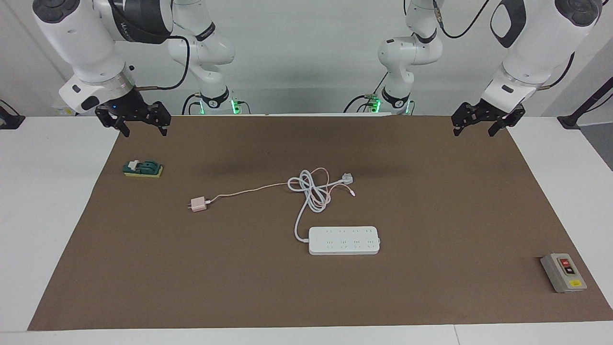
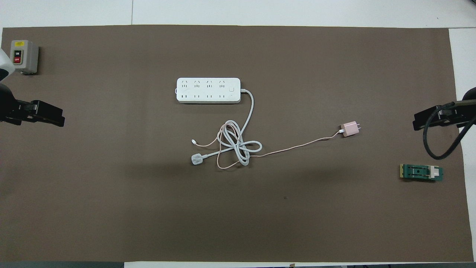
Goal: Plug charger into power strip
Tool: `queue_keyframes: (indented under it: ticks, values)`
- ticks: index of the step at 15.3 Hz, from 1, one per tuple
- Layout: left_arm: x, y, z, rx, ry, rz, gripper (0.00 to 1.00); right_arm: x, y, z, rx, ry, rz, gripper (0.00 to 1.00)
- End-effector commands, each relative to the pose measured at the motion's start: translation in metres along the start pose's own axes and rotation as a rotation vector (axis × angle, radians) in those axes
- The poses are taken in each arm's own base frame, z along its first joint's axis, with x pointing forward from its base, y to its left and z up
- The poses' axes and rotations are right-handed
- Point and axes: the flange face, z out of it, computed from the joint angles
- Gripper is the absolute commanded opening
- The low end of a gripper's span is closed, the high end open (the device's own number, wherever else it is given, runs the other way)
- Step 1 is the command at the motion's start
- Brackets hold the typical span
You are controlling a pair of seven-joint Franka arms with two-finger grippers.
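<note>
The charger [image 1: 198, 204] is a small pale-pink cube lying on the brown mat toward the right arm's end, prongs pointing that way; it also shows in the overhead view [image 2: 349, 129]. Its thin pink cable runs to a tangle with the strip's thick white cord. The power strip [image 1: 344, 240] lies flat mid-table, sockets up, farther from the robots than the charger; it also shows in the overhead view [image 2: 208, 90]. My right gripper [image 1: 143, 125] is open and empty over the mat's edge at its end [image 2: 420, 121]. My left gripper [image 1: 474, 128] is open and empty over the opposite edge [image 2: 55, 115].
A white three-pin plug [image 1: 348, 179] lies by the cord tangle [image 2: 196, 159]. A green block on a yellow pad [image 1: 142, 168] sits under the right gripper's side [image 2: 421, 172]. A grey box with a red and black switch and a yellow label [image 1: 563, 272] stands at the left arm's end [image 2: 23, 56].
</note>
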Motion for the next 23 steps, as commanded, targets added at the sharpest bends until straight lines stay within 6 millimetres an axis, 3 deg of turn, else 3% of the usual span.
queue_keyframes:
  ticks: [1,12,15,19,23]
  values:
    - [-0.004,-0.004,0.000,-0.006,0.014,0.003,1.00,-0.003,0.010,-0.001,-0.019,-0.014,-0.015,1.00]
    - [-0.004,-0.004,0.005,-0.005,0.011,0.003,1.00,-0.002,0.015,-0.002,-0.061,0.019,-0.017,1.00]
    - [-0.007,-0.004,0.006,-0.005,0.006,0.004,1.00,0.002,0.035,0.022,0.018,-0.022,0.094,1.00]
    - [-0.007,-0.004,0.008,-0.005,0.003,0.003,1.00,0.022,0.053,0.073,0.130,-0.138,0.363,1.00]
    - [-0.007,-0.011,0.008,-0.003,0.000,-0.012,1.00,0.049,0.041,0.126,0.241,-0.270,0.701,1.00]
